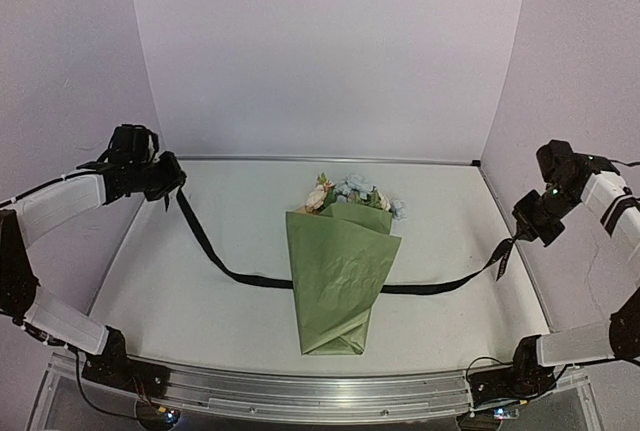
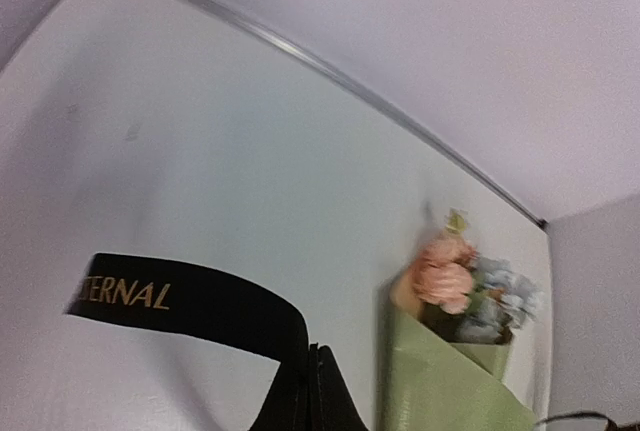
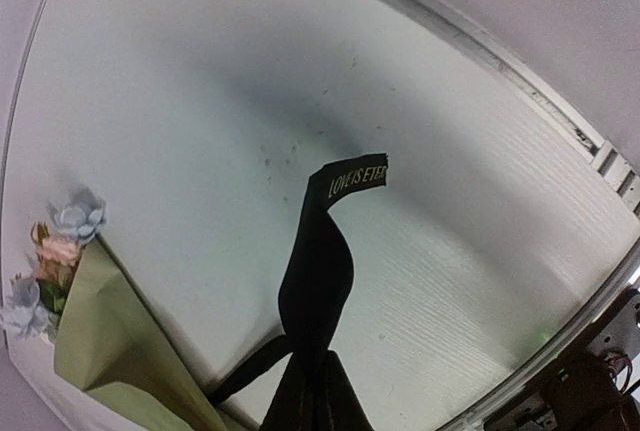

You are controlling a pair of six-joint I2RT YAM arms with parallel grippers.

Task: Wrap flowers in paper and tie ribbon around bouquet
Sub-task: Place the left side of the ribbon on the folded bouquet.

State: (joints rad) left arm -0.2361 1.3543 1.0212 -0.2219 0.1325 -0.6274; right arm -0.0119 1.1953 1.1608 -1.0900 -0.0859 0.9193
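Note:
The bouquet lies in the middle of the table: a sage green paper [image 1: 340, 276] cone, its point toward me, with the flowers [image 1: 350, 193] showing cream and pale blue at the far wide end. The black ribbon [image 1: 240, 276] runs under the cone and rises off the table on both sides. My left gripper [image 1: 172, 183], raised at the far left, is shut on one end of the ribbon [image 2: 190, 301], whose lettered tail curls left of the left gripper [image 2: 312, 351]. My right gripper [image 1: 520, 226], raised at the right, is shut on the other end of the ribbon [image 3: 318, 271], whose tail hangs below the right gripper [image 3: 320, 361].
Pale walls close the table on the left, back and right, with a metal strip [image 1: 320, 159] along the back edge. An aluminium rail [image 1: 320, 391] carrying both arm bases runs along the near edge. Loose cables [image 1: 110, 406] hang by the bases.

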